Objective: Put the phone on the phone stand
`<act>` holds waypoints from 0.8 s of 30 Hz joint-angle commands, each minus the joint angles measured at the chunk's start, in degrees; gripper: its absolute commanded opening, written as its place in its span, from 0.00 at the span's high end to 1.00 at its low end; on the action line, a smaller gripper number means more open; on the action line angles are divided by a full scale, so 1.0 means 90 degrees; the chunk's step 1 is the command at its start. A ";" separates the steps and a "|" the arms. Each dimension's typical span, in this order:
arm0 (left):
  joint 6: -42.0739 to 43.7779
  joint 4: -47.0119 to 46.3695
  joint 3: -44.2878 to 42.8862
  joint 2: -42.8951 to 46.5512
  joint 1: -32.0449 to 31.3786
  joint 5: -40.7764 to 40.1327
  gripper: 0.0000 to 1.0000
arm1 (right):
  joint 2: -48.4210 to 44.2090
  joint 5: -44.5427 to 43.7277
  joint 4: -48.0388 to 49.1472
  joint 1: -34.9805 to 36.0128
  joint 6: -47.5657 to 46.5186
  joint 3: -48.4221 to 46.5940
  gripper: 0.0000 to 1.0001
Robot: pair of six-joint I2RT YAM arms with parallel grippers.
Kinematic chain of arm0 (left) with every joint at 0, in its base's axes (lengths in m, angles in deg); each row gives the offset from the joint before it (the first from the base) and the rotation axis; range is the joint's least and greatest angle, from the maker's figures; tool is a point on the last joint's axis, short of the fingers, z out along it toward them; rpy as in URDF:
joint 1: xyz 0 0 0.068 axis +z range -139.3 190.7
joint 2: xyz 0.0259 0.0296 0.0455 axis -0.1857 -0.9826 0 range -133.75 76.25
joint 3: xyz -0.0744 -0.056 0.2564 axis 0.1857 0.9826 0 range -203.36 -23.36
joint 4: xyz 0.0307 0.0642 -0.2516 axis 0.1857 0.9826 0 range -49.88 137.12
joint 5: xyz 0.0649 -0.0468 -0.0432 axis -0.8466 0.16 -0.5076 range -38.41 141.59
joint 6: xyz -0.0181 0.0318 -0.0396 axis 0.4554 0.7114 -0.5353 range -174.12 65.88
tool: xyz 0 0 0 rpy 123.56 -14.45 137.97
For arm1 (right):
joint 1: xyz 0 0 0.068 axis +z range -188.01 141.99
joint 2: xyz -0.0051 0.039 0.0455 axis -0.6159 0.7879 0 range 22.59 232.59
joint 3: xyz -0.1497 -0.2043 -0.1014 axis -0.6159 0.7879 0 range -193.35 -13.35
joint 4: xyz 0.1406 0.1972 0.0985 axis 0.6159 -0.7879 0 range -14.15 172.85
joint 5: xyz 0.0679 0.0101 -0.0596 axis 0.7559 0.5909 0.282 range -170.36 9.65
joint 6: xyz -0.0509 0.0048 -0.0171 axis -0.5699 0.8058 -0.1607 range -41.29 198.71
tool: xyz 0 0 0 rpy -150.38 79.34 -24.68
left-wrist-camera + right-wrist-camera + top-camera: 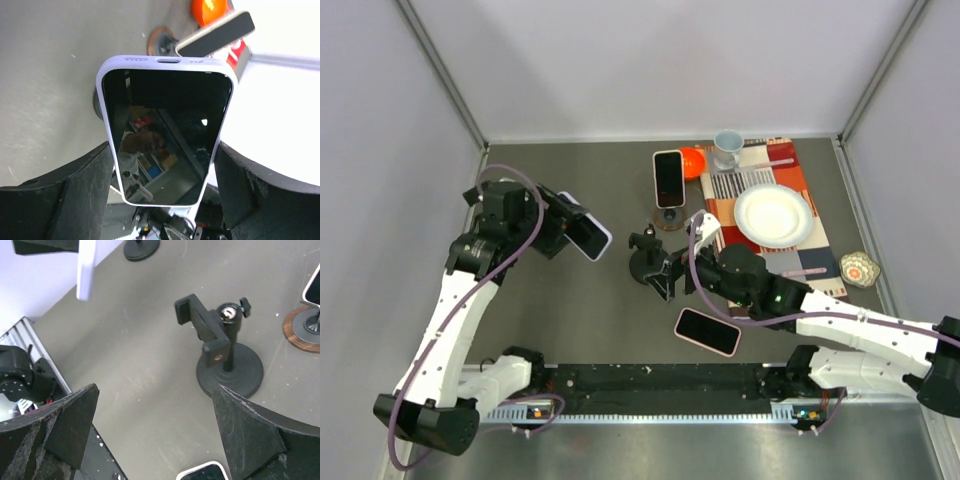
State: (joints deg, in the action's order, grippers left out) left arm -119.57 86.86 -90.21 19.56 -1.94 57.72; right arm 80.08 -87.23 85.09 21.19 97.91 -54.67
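My left gripper [568, 230] is shut on a phone in a pale lavender case [590, 236], held in the air left of the black phone stand [648, 262]. In the left wrist view the phone [167, 125] sits screen-up between both fingers [75, 190]. My right gripper [675, 278] is open and empty, just right of the stand. In the right wrist view the stand [222, 347] stands upright with its clamp [200, 322] empty, ahead of the open gripper [155, 390]. The held phone's edge [87, 267] shows at the top.
A pink-cased phone [707, 331] lies flat near the front. Another phone [668, 178] sits on a wooden-based stand [669, 218]. At the back right a striped mat [815, 255] holds a white plate [774, 215] and cup [727, 148]. An orange object [693, 159] is nearby.
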 commanded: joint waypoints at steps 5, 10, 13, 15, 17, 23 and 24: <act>-0.0442 -0.1287 -0.0033 0.0234 -0.1015 0.0569 1.00 | -0.0070 -0.0418 0.1332 0.0483 0.0083 -0.0175 0.05; -0.0706 -0.1307 -0.0014 0.0224 -0.1524 0.0335 1.00 | -0.0099 -0.0526 0.1821 0.0580 0.0005 -0.0096 0.06; -0.0833 -0.1336 0.0006 0.0244 -0.1612 0.0247 1.00 | -0.0099 -0.0302 0.2268 0.0590 0.0034 0.0011 0.08; -0.0969 -0.1375 0.0035 0.0253 -0.1652 0.0198 1.00 | -0.0022 -0.0252 0.2543 0.0600 0.0170 0.0138 0.11; -0.1115 -0.1443 0.0093 0.0244 -0.1700 0.0227 1.00 | 0.0066 -0.0281 0.2836 0.0600 0.0297 0.0177 0.15; -0.1399 -0.1609 0.0279 0.0205 -0.1857 0.0207 1.00 | 0.0671 -0.0447 0.2993 0.0600 0.0337 -0.0144 0.22; -0.1419 -0.1629 0.0299 0.0185 -0.1886 0.0198 1.00 | 0.0750 -0.0495 0.2993 0.0600 0.0347 -0.0193 0.23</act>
State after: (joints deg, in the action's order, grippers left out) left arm -129.34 79.16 -87.87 19.91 -17.94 59.44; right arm 83.82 -90.33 108.35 25.75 99.83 -53.25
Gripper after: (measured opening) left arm 0.789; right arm 0.789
